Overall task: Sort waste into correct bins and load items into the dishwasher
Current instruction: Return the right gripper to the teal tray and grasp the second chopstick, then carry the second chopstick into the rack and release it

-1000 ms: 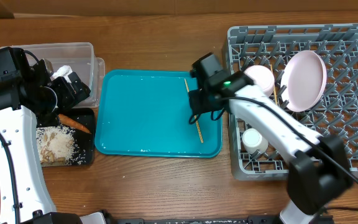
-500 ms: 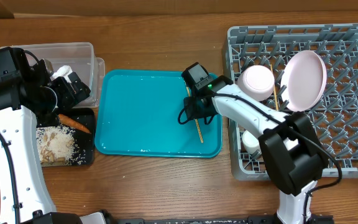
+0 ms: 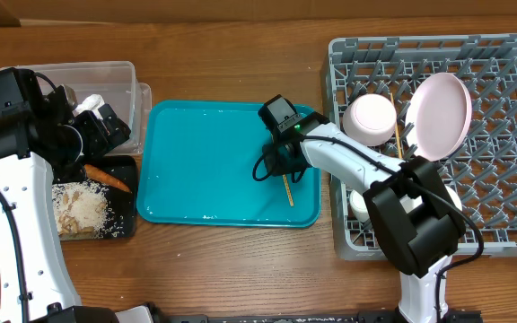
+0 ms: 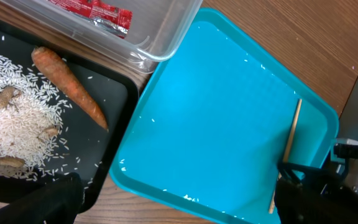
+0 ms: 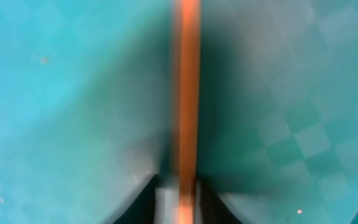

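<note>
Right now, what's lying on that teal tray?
One light wooden chopstick lies near the teal tray's right edge, plus scattered white specks. The right gripper sits over the chopstick's middle, hiding that stretch from above.

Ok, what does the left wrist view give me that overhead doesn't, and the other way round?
Only left wrist: the red wrapper lying in the clear tub. Only overhead: the plate and bowl in the grey rack. Both: the teal tray with the chopstick on it, plus the carrot and rice in the black tray.
</note>
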Robot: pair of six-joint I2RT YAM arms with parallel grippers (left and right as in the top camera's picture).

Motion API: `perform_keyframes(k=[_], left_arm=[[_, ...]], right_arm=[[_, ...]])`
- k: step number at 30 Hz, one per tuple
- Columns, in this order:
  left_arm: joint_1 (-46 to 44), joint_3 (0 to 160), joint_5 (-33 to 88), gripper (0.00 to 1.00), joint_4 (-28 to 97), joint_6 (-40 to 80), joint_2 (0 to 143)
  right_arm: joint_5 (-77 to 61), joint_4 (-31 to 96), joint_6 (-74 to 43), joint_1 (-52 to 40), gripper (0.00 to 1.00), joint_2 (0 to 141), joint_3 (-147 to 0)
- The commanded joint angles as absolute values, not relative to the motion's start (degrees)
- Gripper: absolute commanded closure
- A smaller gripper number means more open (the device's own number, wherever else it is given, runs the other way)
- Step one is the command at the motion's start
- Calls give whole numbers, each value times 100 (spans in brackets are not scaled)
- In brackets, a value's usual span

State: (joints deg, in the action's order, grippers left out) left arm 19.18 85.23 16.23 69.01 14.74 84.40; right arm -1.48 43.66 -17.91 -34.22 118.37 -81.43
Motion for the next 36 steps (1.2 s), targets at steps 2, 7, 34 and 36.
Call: perform_keyframes(k=[2, 7, 34, 36], left_arm=[[1946, 8608, 1590, 0, 6895, 1433, 8431], [1946, 8608, 1590, 0, 6897, 1435, 8431], [1946, 8608, 1592, 0, 6897, 1435, 8431], [1946, 8608, 1590, 0, 6897, 1435, 8431]], right_arm=[[-176, 4418, -1831, -3444, 96, 12009, -8134], [-207, 4705, -1826, -3433, 96, 11990, -8318], [1179, 7535, -268, -683, 96, 10630, -10291], [1175, 7533, -248, -469, 96, 10630, -10291]])
